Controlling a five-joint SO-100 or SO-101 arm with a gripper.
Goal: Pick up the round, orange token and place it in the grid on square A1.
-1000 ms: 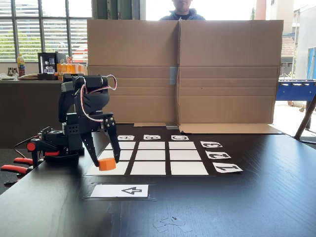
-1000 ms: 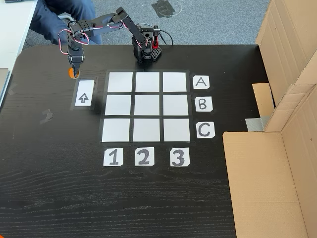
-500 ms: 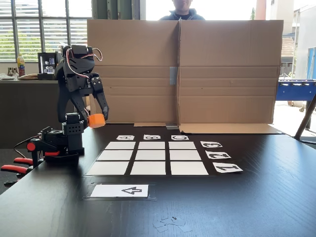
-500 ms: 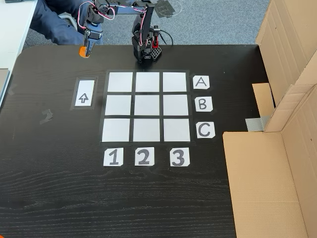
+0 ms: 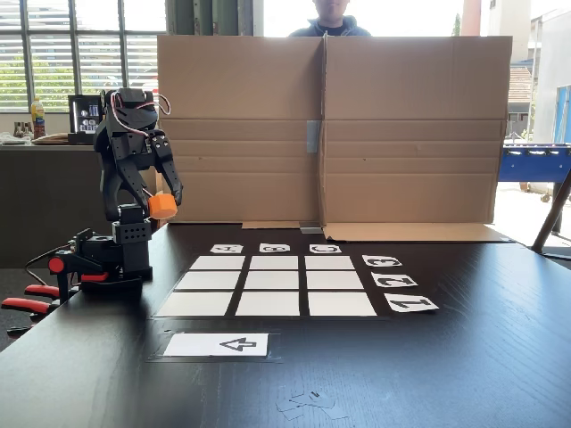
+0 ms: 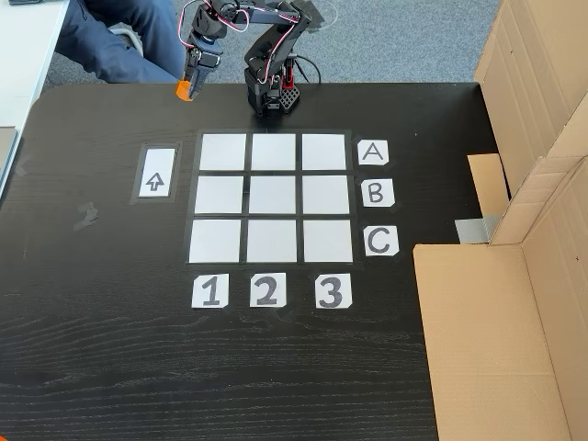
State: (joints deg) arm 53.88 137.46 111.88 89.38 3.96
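My gripper hangs in the air beside the arm's base, shut on the orange token. In the fixed view from above, the gripper and token are over the table's far edge, left of the base and beyond the grid. The grid is three by three white cells with letter and number labels. Square A1 is the top-left cell from above, and the near-left cell from the side. It is bare.
A white arrow card lies left of the grid; in the side view this card is nearest the camera. The arm's base stands at the far edge. Cardboard walls border the table. A person sits close by.
The gripper held the orange token above the table beside the arrow card, raised it a little higher, then swung it toward the arm's base, rightward in the view from above.
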